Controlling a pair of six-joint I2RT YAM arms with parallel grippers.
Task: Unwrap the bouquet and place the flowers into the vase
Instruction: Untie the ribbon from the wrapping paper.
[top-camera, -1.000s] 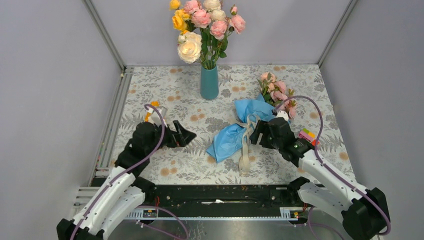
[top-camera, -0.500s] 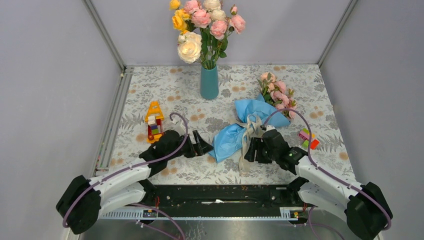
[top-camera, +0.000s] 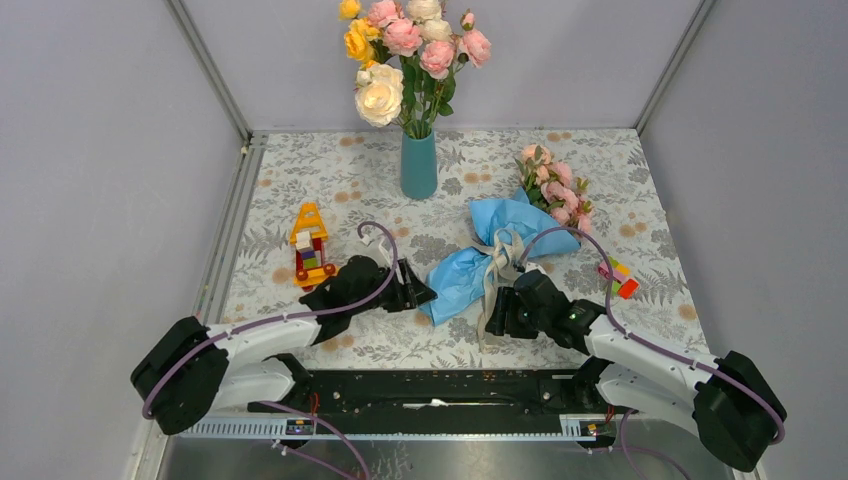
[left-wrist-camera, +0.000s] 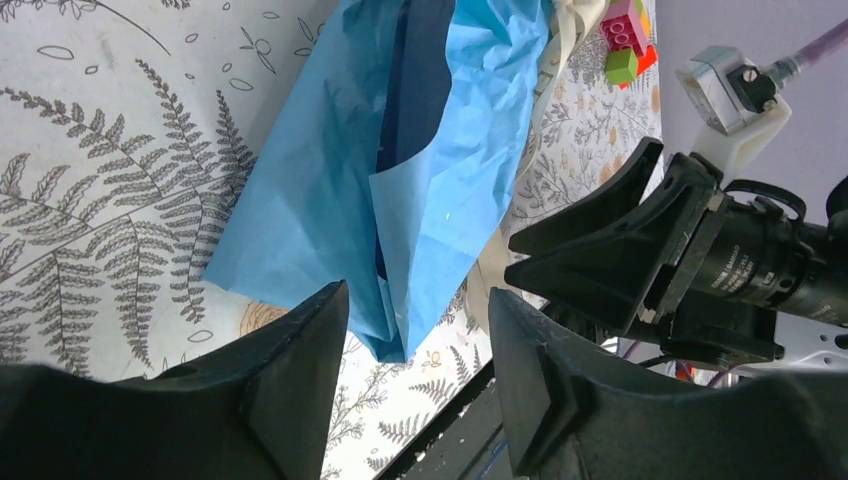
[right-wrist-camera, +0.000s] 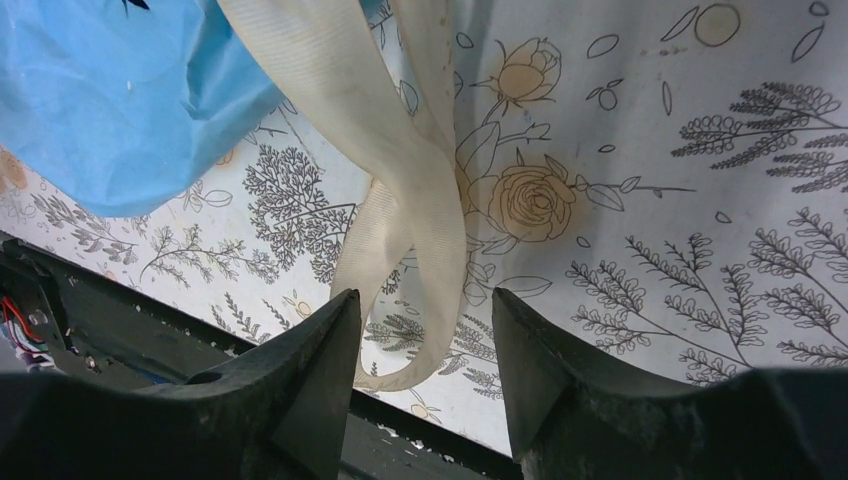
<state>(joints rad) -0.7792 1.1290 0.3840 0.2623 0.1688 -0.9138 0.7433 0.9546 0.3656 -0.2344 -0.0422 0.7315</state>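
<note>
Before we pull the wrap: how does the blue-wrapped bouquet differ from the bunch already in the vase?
The bouquet lies flat on the table; the vase bunch stands upright in the teal vase. The bouquet is wrapped in crinkled blue paper with a cream ribbon; the vase bunch is bare. The bouquet's blooms are small and all pink; the vase bunch has larger yellow, cream and pink ones. Both are roses with green leaves.

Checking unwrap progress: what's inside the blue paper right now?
Pink roses and leaves poke out at the far end of the blue paper. Their stems are covered by the paper, so unseen. A cream ribbon lies across it.
</note>
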